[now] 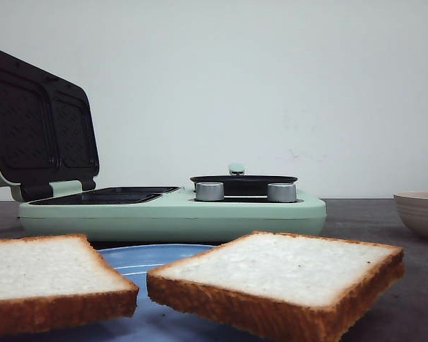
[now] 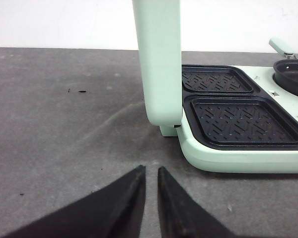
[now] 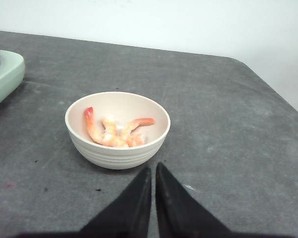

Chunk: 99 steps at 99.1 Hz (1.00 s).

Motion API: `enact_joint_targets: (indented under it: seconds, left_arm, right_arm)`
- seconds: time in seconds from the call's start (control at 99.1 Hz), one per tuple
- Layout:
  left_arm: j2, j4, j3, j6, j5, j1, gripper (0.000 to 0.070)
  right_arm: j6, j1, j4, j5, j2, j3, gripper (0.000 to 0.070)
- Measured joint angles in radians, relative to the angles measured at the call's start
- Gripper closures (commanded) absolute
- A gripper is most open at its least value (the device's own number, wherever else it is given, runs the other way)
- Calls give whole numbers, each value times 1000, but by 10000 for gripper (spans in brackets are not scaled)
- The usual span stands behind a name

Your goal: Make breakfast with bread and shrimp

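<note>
Two slices of white bread lie on a blue plate [image 1: 139, 262] close to the front camera, one at left [image 1: 46, 274] and one at right [image 1: 282, 274]. Orange-pink shrimp [image 3: 116, 131] sit in a cream bowl [image 3: 117, 151], just beyond my right gripper [image 3: 153, 169], whose black fingers are nearly together with nothing between them. My left gripper [image 2: 150, 169] hovers over bare table beside the mint-green sandwich maker [image 2: 248, 156]; its fingers stand a narrow slit apart and hold nothing. Neither gripper shows in the front view.
The sandwich maker [image 1: 171, 210] stands mid-table with its lid [image 1: 39, 125] raised, two black ridged plates [image 2: 243, 121] exposed, and a small black pan [image 1: 244, 182] on its right side. The bowl's edge [image 1: 421, 212] shows at the front view's right. The table edge [image 3: 283, 94] runs past the bowl.
</note>
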Motion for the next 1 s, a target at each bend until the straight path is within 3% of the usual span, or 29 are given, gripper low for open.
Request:
enact_joint_targets:
  seconds: [0.999]
  left_arm:
    - [0,0,0,0,0,0,700]
  right_arm:
    - [0,63,1,7,0,0,694]
